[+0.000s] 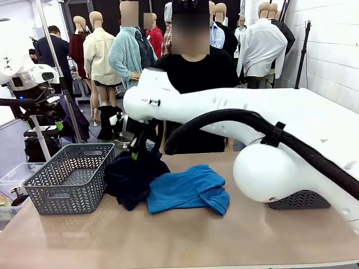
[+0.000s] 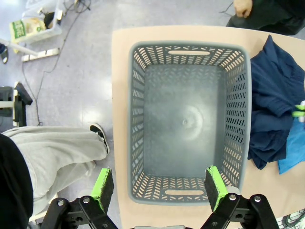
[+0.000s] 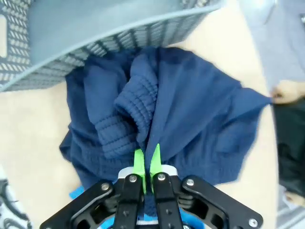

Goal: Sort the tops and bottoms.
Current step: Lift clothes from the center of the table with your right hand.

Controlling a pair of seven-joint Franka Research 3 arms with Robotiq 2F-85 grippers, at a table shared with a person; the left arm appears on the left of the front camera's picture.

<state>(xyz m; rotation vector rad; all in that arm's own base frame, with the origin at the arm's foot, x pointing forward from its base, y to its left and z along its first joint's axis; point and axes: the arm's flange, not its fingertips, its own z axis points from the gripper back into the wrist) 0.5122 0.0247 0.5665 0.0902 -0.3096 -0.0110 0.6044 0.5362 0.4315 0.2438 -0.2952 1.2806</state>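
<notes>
A dark navy garment (image 1: 132, 176) with a ribbed band lies crumpled on the table beside the grey basket (image 1: 70, 179). My right gripper (image 3: 147, 161) is shut on a fold of the navy garment (image 3: 190, 109), and its green tip (image 1: 134, 153) touches the top of the pile. A bright blue garment (image 1: 188, 189) lies to the right of the navy one, touching it. My left gripper (image 2: 157, 186) hangs open above the empty grey basket (image 2: 138, 119), holding nothing. The navy garment (image 2: 271, 105) lies beside that basket.
A second grey basket (image 1: 297, 199) sits at the right, mostly hidden behind my right arm (image 1: 263, 168). A person in black (image 1: 193, 70) stands at the far side, one hand (image 3: 286, 90) near the table edge. The front of the table is bare.
</notes>
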